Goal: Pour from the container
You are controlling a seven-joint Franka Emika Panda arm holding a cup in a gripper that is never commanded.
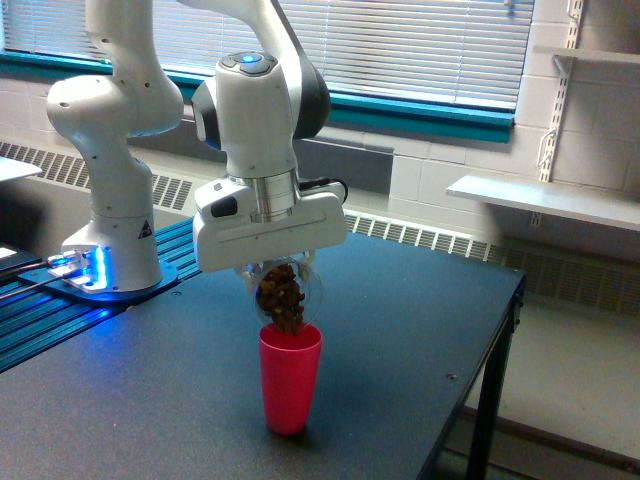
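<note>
- Hanging mouth-down just above the red cup (290,378), the container (287,294) holds brown pieces, lowest ones at the cup's rim.
- The pincer (281,270) is clamped on the container.
- Pouring well likely means keeping the mouth centred over the cup and tipping slowly.
- The dark worktop (400,320) has an edge nearby; the robot base (110,250) stands well apart.
</note>
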